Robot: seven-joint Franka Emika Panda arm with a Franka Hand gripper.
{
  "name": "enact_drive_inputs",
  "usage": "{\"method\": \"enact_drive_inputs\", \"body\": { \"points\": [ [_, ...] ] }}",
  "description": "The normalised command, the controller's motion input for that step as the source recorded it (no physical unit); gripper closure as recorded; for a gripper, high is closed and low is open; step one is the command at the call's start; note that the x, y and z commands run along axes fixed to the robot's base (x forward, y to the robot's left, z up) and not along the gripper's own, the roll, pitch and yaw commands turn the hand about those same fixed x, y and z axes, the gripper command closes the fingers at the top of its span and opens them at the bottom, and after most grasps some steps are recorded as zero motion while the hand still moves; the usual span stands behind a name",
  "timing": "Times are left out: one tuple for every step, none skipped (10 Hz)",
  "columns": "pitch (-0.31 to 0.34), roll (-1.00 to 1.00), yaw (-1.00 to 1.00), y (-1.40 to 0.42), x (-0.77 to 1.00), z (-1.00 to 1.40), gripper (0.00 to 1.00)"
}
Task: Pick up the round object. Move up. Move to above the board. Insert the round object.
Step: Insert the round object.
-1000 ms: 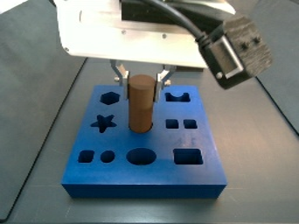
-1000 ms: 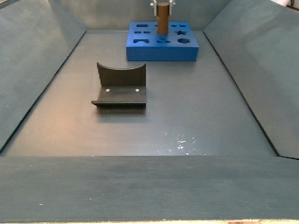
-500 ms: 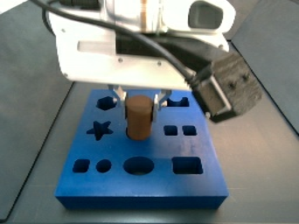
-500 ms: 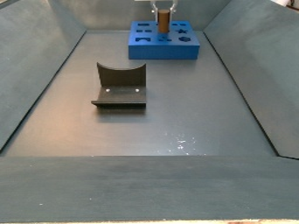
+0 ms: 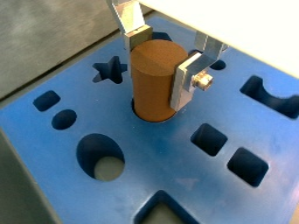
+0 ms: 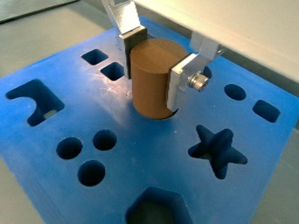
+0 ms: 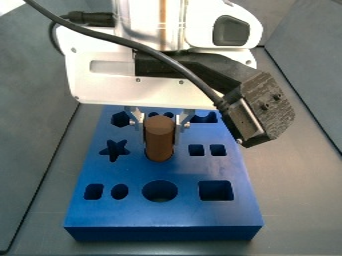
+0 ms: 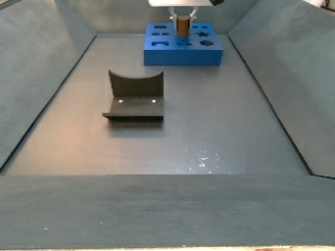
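Note:
The round object [image 5: 152, 83] is a brown wood-like cylinder peg standing upright with its lower end in a round hole near the middle of the blue board [image 5: 176, 166]. My gripper [image 5: 162, 59] is shut on the peg, one silver finger [image 5: 187, 79] on each side of its upper part. Both wrist views show this; in a wrist view the peg [image 6: 149, 80] stands between the star hole and the square holes of the board [image 6: 128, 149]. In both side views the peg [image 7: 158, 140] [image 8: 183, 22] stands out of the board [image 7: 160, 215] [image 8: 183, 61] under the gripper [image 7: 160, 118].
The dark fixture [image 8: 133, 96] with a curved notch stands on the grey floor, well apart from the board. Sloped grey walls [image 8: 53, 78] line both sides of the floor. The camera housing [image 7: 261, 110] hangs beside the gripper above the board's right side.
My gripper has moved down with the peg. The peg now stands lower, with less of it showing above the board.

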Motion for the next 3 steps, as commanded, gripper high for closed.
{"method": "enact_drive_inputs", "body": {
  "points": [
    [-0.246, 0.61, 0.16, -0.13, 0.0, -0.14, 1.0],
    [-0.2, 0.0, 0.0, 0.0, -0.05, -0.07, 1.0],
    [-0.194, 0.14, 0.01, -0.07, -0.09, 0.0, 1.0]
  ]
}}
